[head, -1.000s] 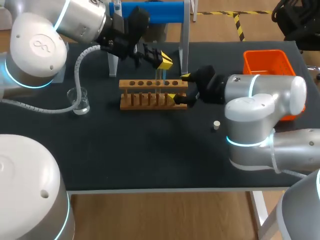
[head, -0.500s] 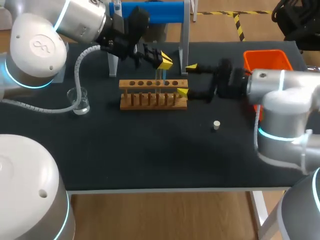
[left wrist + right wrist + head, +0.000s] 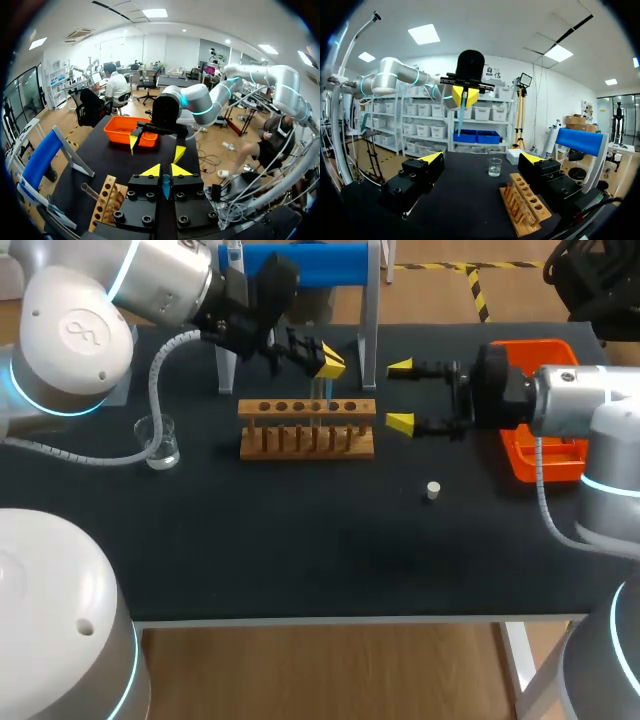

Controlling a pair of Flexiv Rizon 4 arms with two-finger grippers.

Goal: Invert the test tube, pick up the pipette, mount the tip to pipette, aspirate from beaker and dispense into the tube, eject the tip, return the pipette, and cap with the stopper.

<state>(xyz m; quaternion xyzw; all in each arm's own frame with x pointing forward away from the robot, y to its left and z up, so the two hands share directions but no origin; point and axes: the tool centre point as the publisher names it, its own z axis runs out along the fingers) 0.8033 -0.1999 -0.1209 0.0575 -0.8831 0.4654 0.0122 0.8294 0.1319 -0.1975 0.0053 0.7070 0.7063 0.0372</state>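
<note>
While left gripper [image 3: 330, 362] clamps it, blue pipette tip hangs.

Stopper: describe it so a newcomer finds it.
Find the wooden rack mid-table. Right of it, nearer the front edge, the stopper sits alone on the black table. It is a small cream plug, unlike the clear beaker left of the rack.

Wooden rack [image 3: 306, 441], glass beaker [image 3: 160, 444], matt tabletop [image 3: 300, 540]

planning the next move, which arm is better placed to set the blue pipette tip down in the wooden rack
Left, probably. The left hand is shut on the blue pipette tip over the wooden rack; the right hand is open, empty, off the rack's end.
</note>
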